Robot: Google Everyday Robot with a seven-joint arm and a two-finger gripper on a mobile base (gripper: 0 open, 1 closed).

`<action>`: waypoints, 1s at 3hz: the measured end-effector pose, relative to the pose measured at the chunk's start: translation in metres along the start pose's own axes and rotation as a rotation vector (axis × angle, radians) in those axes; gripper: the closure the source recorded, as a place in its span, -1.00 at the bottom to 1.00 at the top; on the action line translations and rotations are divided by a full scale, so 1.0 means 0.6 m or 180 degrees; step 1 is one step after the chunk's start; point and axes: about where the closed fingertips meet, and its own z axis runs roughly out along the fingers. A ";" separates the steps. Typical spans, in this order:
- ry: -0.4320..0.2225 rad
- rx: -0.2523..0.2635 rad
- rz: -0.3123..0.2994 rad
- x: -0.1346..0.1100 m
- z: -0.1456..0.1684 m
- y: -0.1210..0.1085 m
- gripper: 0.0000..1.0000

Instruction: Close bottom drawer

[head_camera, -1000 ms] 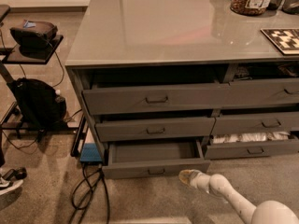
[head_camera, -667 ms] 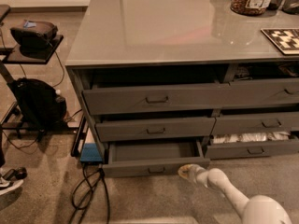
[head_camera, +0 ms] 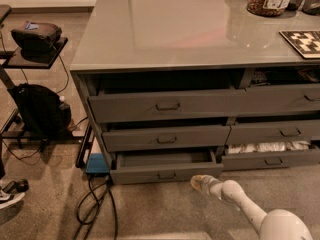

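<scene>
The bottom drawer (head_camera: 165, 173) is the lowest left drawer of the grey cabinet. It is pulled out, with a low dark grey front, a small centre bar pull (head_camera: 166, 175) and a flat bare grey tray inside. My gripper (head_camera: 198, 182) is at the end of the white arm (head_camera: 240, 204), which comes in from the lower right. It sits low over the floor, just in front of the right end of the drawer's front panel, very close to it. I cannot tell whether it touches the panel.
Two taller grey drawers (head_camera: 162, 105) above are also pulled out. A drawer with white bundles (head_camera: 270, 149) is open at the lower right. Cables (head_camera: 95, 204) and a blue box (head_camera: 96, 162) lie on the floor at the left. A black bag (head_camera: 40, 109) stands by a stand.
The view has not shifted and the cabinet looks as close as before. My gripper has moved left and toward the bottom drawer's front panel. The drawer stands open a little less far than before.
</scene>
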 end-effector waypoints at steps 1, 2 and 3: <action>0.0000 0.0000 0.0000 0.000 0.000 0.000 0.15; 0.0000 0.0000 0.0000 0.000 0.000 0.000 -0.32; 0.0000 0.0000 0.0000 0.000 0.000 0.000 -0.79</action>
